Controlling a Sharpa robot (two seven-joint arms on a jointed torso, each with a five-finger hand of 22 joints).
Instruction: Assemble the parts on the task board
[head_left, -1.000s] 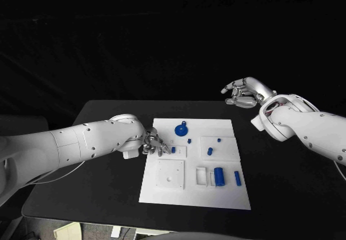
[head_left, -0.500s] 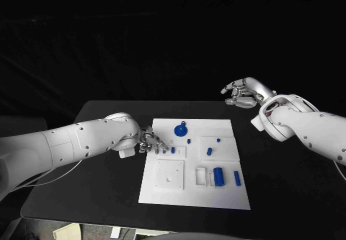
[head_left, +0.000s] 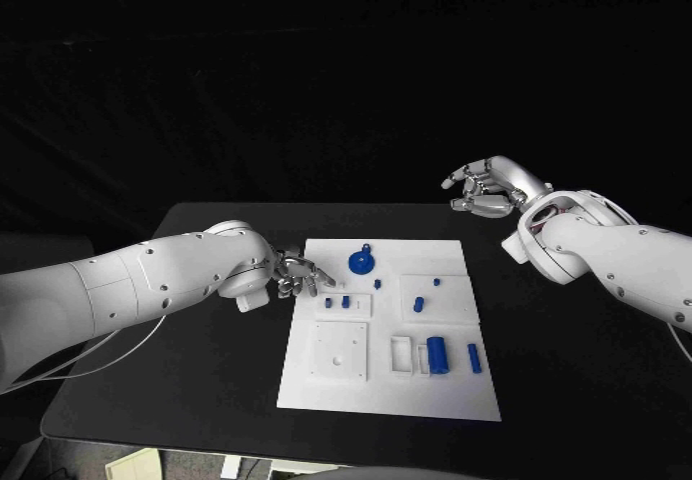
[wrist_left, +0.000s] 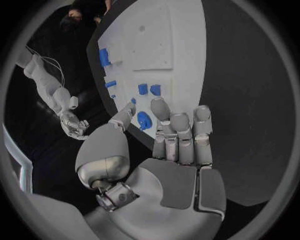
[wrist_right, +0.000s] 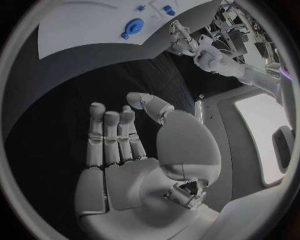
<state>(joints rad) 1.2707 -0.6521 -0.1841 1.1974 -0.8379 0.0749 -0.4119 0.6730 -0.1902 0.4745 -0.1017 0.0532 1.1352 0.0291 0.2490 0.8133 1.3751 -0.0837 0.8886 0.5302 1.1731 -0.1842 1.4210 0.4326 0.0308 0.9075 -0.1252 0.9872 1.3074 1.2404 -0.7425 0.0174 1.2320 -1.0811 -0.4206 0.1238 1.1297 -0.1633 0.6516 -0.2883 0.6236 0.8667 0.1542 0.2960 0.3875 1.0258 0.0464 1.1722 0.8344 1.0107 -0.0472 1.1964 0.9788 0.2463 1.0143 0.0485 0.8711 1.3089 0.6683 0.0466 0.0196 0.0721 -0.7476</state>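
Fingers (wrist_left: 178, 131) of the left hand (head_left: 299, 275) are held apart, grasping nothing, just beside the task board (head_left: 389, 390); a retreat is judged underway, away from the nearest small blue part (head_left: 329, 301).

From the head camera I look steeply down on the desk (head_left: 216, 330) from above and behind, far enough off to take in the whole white board (head_left: 389, 390) and both arms. My left wrist camera sits close behind the left hand (wrist_left: 178, 150), facing out over its fingers to the board (wrist_left: 181, 60). The right wrist camera sits behind the right hand (wrist_right: 134, 155), facing the board's far edge (wrist_right: 81, 30). All three views share the board.
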